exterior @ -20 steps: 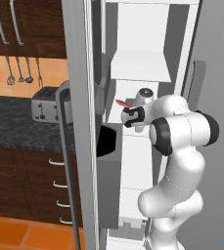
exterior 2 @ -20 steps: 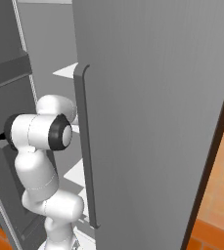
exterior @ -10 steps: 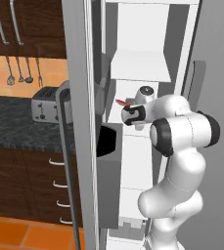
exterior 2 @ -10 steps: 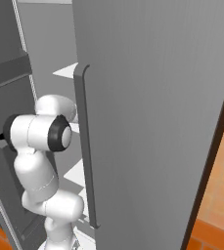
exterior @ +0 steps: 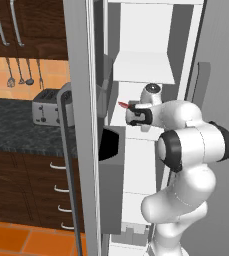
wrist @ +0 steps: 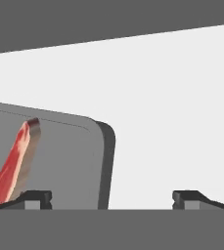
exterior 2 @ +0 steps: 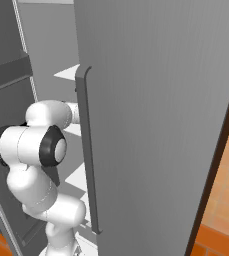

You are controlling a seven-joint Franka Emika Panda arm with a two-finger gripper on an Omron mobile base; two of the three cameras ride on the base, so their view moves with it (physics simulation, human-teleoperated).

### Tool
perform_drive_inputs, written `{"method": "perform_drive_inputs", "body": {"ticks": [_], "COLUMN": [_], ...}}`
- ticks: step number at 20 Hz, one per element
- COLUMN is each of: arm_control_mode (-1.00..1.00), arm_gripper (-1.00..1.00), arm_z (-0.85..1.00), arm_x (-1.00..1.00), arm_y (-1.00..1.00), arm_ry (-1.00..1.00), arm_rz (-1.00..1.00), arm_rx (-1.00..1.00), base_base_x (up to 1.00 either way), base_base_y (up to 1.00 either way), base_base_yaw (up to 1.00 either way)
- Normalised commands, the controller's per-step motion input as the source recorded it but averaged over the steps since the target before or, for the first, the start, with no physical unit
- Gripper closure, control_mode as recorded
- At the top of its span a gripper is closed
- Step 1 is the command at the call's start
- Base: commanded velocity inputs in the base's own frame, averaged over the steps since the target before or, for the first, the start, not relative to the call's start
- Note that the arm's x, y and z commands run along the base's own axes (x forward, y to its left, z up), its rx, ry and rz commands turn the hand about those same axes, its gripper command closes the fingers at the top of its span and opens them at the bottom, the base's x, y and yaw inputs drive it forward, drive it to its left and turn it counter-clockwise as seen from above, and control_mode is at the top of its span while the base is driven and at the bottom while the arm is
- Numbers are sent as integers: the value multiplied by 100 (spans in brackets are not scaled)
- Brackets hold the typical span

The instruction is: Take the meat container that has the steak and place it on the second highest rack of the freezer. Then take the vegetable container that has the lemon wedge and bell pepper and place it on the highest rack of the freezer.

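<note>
Reaching into the freezer (exterior: pixel 151 45), the gripper (wrist: pixel 111 197) stands with its 2 fingers spread wide and gripping nothing, so the grey meat container (wrist: pixel 69 161) with the steak (wrist: pixel 13 163) seemingly rests by itself on the white second highest rack (wrist: pixel 182 122).

Kitchen: toaster (exterior: pixel 46 106) on dark counter (exterior: pixel 16 132), hanging utensils (exterior: pixel 20 72), wood drawers (exterior: pixel 31 187), open freezer (exterior: pixel 146 65).

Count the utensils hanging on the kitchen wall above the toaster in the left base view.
4: the utensils and hang side by side on the orange wall, above and left of the toaster. The freezer door may hide others.
</note>
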Motion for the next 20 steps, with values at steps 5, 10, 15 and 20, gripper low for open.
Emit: {"method": "perform_drive_inputs", "body": {"ticks": [5,10,15,20], "arm_control_mode": [-100,-100,-100,-100], "arm_gripper": [-100,-100,-100,-100], "arm_z": [0,22,39,47], "arm_x": [-79,-65,-73,-73], "arm_y": [0,0,0,0], "arm_ry": [2,1,1,0], "arm_rz": [0,0,0,1], "arm_rx": [0,0,0,-1], "base_base_x": [0,0,0,0], "base_base_y": [0,0,0,0], "base_base_yaw": [0,0,0,0]}}
